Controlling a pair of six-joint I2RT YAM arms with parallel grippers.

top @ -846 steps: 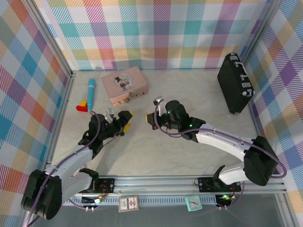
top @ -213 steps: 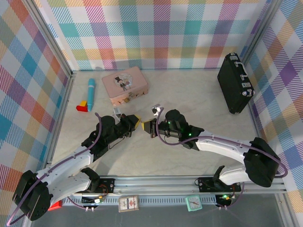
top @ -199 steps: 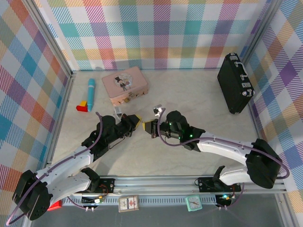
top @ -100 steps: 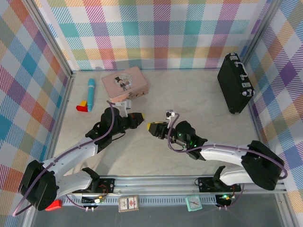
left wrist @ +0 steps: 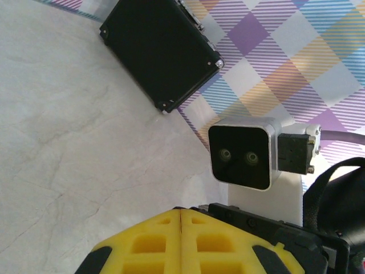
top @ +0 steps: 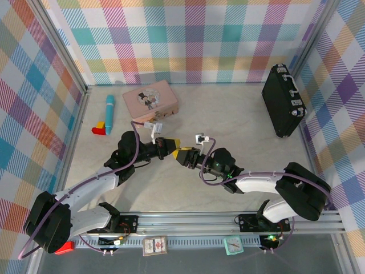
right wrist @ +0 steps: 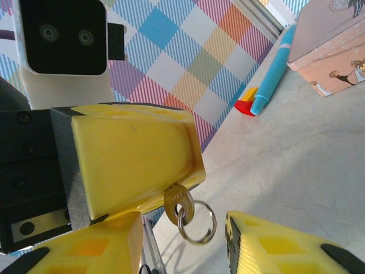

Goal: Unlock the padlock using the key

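- Key [right wrist: 178, 206]: brass head with a split ring through it, sticking out at 5 o'clock from under the yellow tips of the left hand [top: 167, 147] in the right wrist view. Blade is hidden between the pads.
- Left hand: clamped on the key. Left wrist view shows its two fingers pressed together with no gap.
- Right hand [top: 182, 154]: partly open, holding nothing. Its fingers [right wrist: 279, 242] sit either side of the hanging ring, not touching it as far as I can see.
- Top view: both hands tip to tip over mid table [top: 245, 137]. Pink tin [top: 150, 101] is at 11 o'clock from them, well apart.
- Padlock: too small to pick out with confidence, so I can't say where it is.
- Step, my read: hand-to-hand pass or regrasp of the key. Nothing is in the lock yet, so the task is early.
- Next, my read: right hand needs to close on the head only, square to its flat faces, with the ring clear of the pads. Then left lets go so the blade comes free. Small target; the risk is pinching the ring so the key swings or drops.
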